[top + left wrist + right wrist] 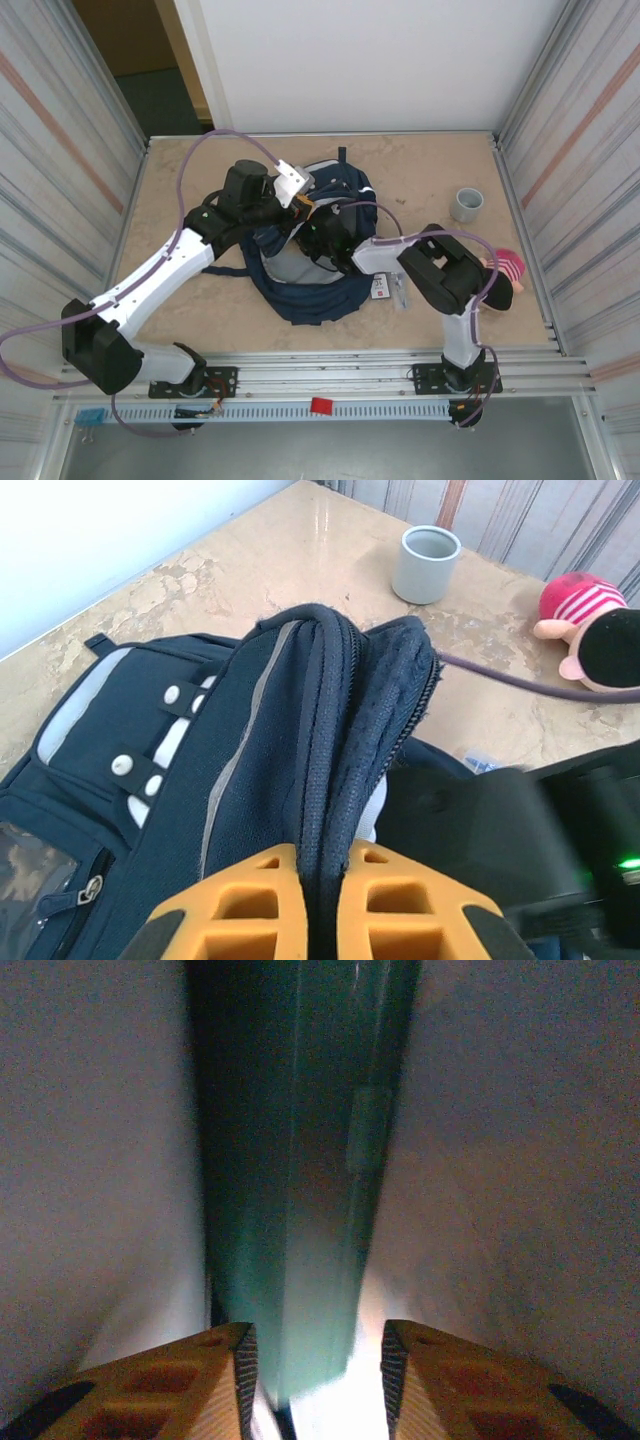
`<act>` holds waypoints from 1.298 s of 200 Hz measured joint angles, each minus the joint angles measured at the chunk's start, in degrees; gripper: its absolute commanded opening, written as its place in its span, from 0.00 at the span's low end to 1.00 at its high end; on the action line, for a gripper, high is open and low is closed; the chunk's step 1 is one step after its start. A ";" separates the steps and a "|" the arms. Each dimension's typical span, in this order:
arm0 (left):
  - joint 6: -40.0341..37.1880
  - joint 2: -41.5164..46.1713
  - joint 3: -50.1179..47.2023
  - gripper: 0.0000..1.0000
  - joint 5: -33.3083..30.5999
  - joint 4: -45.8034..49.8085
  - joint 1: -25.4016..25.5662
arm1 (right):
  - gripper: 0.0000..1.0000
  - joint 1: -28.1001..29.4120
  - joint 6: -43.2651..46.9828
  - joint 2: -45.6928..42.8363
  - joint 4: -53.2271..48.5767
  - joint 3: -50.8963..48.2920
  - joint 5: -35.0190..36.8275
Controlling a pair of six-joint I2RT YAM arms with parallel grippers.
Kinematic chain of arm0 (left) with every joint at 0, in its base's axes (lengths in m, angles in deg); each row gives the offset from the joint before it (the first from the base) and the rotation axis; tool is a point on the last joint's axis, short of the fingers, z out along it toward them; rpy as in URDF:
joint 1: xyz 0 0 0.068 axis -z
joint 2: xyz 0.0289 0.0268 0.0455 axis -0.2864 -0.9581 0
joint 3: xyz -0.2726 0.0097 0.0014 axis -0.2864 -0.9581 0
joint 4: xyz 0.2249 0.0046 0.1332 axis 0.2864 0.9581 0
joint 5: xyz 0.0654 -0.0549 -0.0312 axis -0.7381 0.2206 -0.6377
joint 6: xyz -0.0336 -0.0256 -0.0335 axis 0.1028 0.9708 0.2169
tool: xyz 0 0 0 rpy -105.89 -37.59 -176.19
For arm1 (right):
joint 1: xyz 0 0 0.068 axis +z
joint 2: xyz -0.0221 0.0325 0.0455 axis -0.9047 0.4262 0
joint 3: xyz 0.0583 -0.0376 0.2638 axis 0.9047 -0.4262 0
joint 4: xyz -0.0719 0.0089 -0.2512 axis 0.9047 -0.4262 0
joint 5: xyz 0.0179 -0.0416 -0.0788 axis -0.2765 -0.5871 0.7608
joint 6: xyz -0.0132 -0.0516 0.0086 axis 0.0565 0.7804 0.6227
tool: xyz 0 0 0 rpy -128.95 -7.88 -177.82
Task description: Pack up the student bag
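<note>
The navy bag (310,292) lies in the middle of the table (180,180). The left claw (320,865) is clamped tight on the bag's zipped rim, with the fabric squeezed between its 2 orange fingers (250,895). The right claw (315,1360) reaches into the bag from the right. Its fingers stand partly apart with a dark teal flat thing (290,1210) blurred between them, and I cannot tell whether they grip it. A grey cup (467,204) stands at the far right. A pink striped soft toy (508,268) lies nearer, just right of the right arm.
</note>
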 measured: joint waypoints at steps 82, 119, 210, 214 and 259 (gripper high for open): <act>2.75 2.69 -3.65 0.00 -2.62 -1.44 -1.31 | 0.54 0.76 15.52 -32.20 -30.62 -6.51 -3.54; 3.58 4.00 -4.85 0.00 -2.78 -1.53 -1.36 | 0.58 -11.21 29.51 -38.05 -54.25 -2.27 -5.77; 4.87 4.00 -4.85 0.00 -2.60 -1.68 -1.36 | 0.75 -24.87 47.45 -38.49 -78.40 -10.84 -4.48; 4.90 4.00 -4.85 0.00 -2.58 -1.68 -1.36 | 0.75 -24.87 47.76 -37.97 -78.12 -11.15 -4.63; 5.07 4.00 -4.85 0.00 -2.67 -1.68 -1.36 | 0.72 -27.06 48.76 -31.21 -72.50 -12.15 -7.17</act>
